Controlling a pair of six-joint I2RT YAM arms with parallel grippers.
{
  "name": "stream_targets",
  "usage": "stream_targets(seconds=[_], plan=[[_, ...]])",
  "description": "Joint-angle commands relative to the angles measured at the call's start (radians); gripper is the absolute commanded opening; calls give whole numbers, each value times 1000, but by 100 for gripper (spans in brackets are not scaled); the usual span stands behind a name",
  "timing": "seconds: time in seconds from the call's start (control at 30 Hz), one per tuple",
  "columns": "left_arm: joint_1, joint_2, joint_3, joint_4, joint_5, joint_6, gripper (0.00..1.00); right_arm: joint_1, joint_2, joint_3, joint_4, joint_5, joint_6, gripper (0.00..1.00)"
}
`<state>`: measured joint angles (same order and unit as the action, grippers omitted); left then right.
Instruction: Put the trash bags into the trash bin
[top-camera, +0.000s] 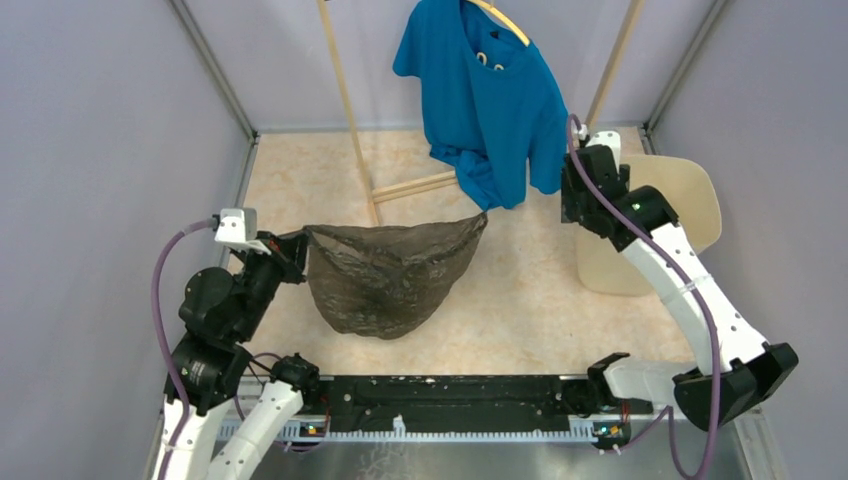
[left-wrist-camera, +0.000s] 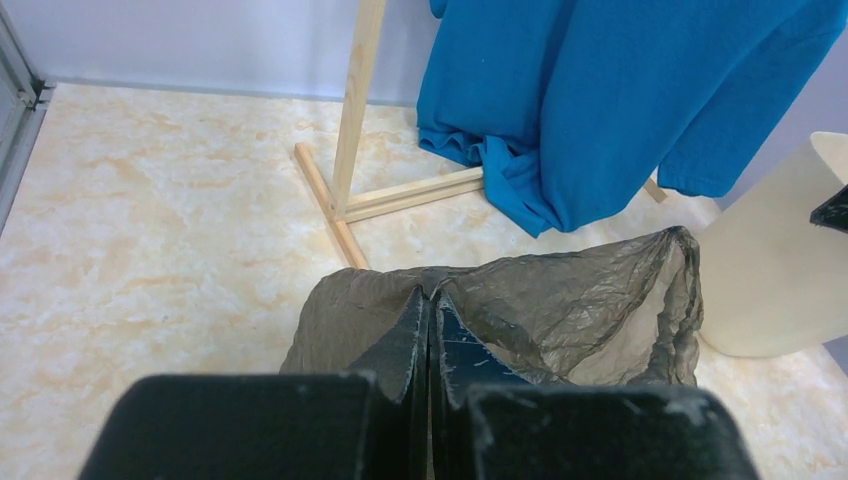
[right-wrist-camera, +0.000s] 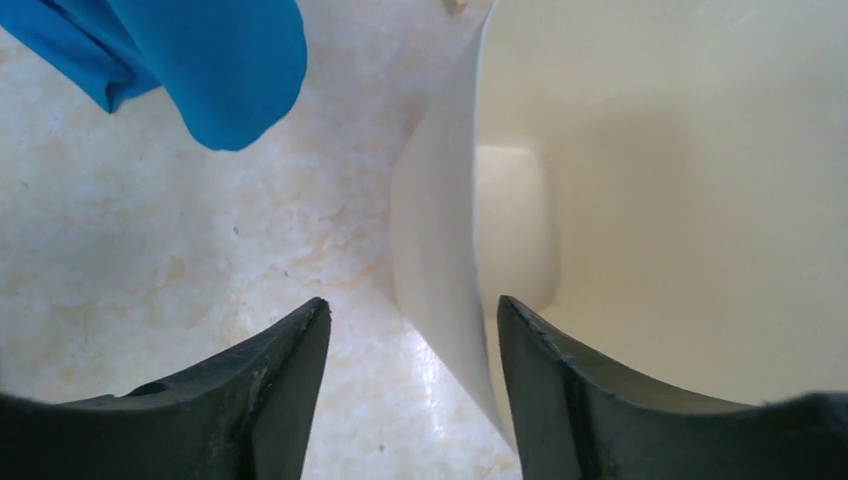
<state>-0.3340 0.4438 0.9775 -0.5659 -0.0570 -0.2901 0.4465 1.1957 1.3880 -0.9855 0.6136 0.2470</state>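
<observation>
At the near left of the marbled cream bench (top-camera: 300, 170), the left tool (top-camera: 293, 252) is pinched fully together on the rim of the thin, crinkly, translucent grey-brown plastic trash bag (top-camera: 390, 275). The left wrist view shows its two fingers (left-wrist-camera: 400, 345) pressed flat together with film between them. The bag sags from that hold, its mouth edge stretched rightward, and it sits well apart from the bin.

Further back on the right, the right tool (right-wrist-camera: 412, 305) is spread wide and holds nothing. Its fingers straddle the rim wall of the smooth cream-beige plastic trash bin (top-camera: 690, 190) without gripping it yet. Behind both hang the blue fabric T-shirt (top-camera: 490, 110) and the pale wooden rack (top-camera: 350, 100).

The step in hand seems to be closing the right tool on the bin rim. Next, the right tool likely needs to clamp the rim to steady the bin. The left tool must then lift the floppy bag above the rim and across, keeping clear of the T-shirt hem.
</observation>
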Motion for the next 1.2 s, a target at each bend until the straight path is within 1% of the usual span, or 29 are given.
stream_targets(seconds=[0.0, 0.07, 0.1, 0.23, 0.37, 0.53, 0.67, 0.73, 0.83, 0.93, 1.0, 1.17], plan=[[1, -17, 25, -8, 0, -15, 0, -6, -6, -19, -31, -12, 13, 58], [1, -17, 25, -15, -12, -8, 0, -6, -29, -38, -32, -3, 8, 53], [1, -15, 21, -16, -13, -6, 0, -6, -41, -49, -28, -5, 2, 46], [1, -1, 7, -13, -7, -11, 0, -7, -81, -86, -25, -42, -20, 29], [1, 25, 17, -2, 1, -24, 0, -5, -113, -99, -4, -181, -67, 14], [1, 50, 44, 13, -5, -32, 0, -5, -146, -86, -7, -399, -66, 4], [1, 65, 68, 14, -25, -35, 0, 19, -176, -80, 12, -609, -42, 2], [1, 69, 79, 15, -36, -35, 0, 56, -188, -80, 24, -673, -22, 1], [1, 75, 97, 15, -51, -37, 0, 162, -182, -77, 36, -669, 11, 1], [1, 80, 115, 16, -58, -39, 0, 285, -158, -91, 57, -619, 35, 2], [1, 82, 125, 12, -59, -42, 0, 324, -145, -111, 81, -595, 51, 2], [2, 88, 162, -25, -68, -53, 0, 404, -122, -132, 169, -609, 81, 3]])
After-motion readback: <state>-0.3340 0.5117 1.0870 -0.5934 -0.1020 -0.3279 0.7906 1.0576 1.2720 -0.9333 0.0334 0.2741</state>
